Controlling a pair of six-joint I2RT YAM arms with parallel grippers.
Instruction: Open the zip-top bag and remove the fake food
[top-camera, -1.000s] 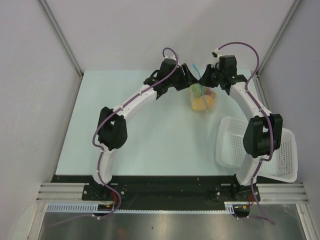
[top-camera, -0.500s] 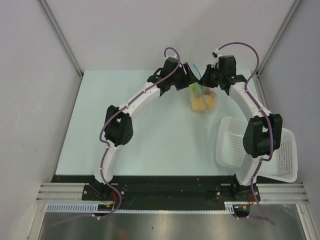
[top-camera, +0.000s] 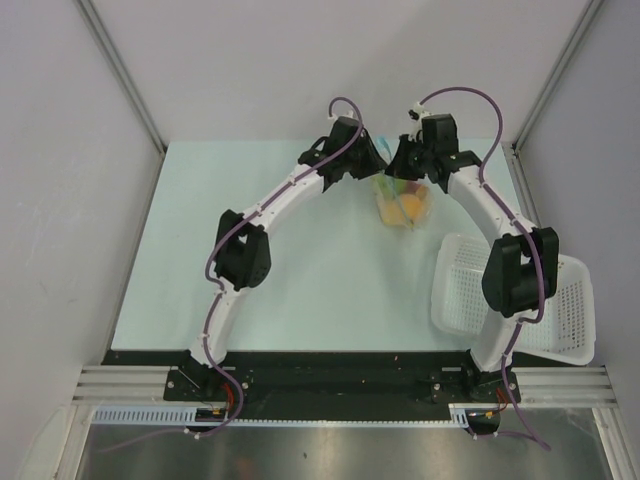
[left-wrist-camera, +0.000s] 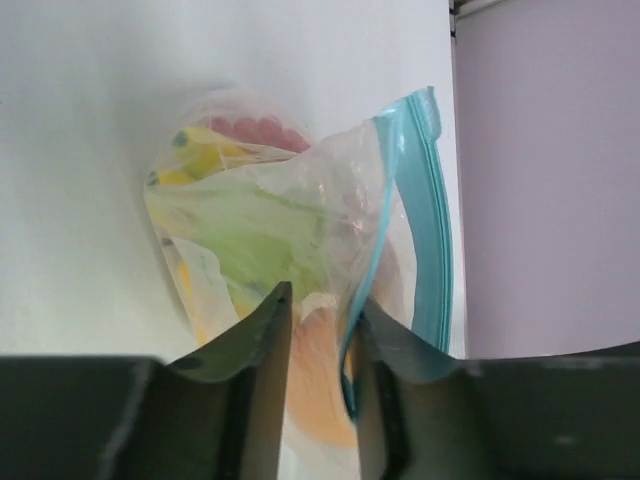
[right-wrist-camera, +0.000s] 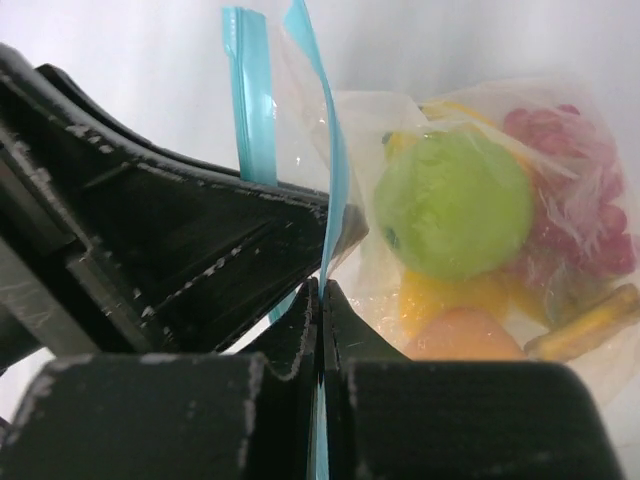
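The zip-top bag (top-camera: 403, 203) hangs at the back of the table, its teal zip strip (right-wrist-camera: 330, 150) at the top. It holds the fake food: a green apple (right-wrist-camera: 455, 205), a red berry cluster (right-wrist-camera: 585, 210), an orange (right-wrist-camera: 462, 335) and a banana (right-wrist-camera: 590, 320). My right gripper (right-wrist-camera: 321, 288) is shut on one side of the strip. My left gripper (left-wrist-camera: 322, 300) is nearly shut, with the other lip of the strip (left-wrist-camera: 375, 260) and the bag film between its jaws, close to the right finger (left-wrist-camera: 385, 350). In the top view the two grippers, left (top-camera: 378, 165) and right (top-camera: 400, 165), meet over the bag's mouth.
A white perforated basket (top-camera: 460, 290) lies at the right front of the table, partly under my right arm. The back wall stands close behind the grippers, and side walls close in the table on both sides.
My left gripper has moved down a little and my right gripper has moved slightly left, and they still meet over the bag's mouth. The bag has shifted slightly left.
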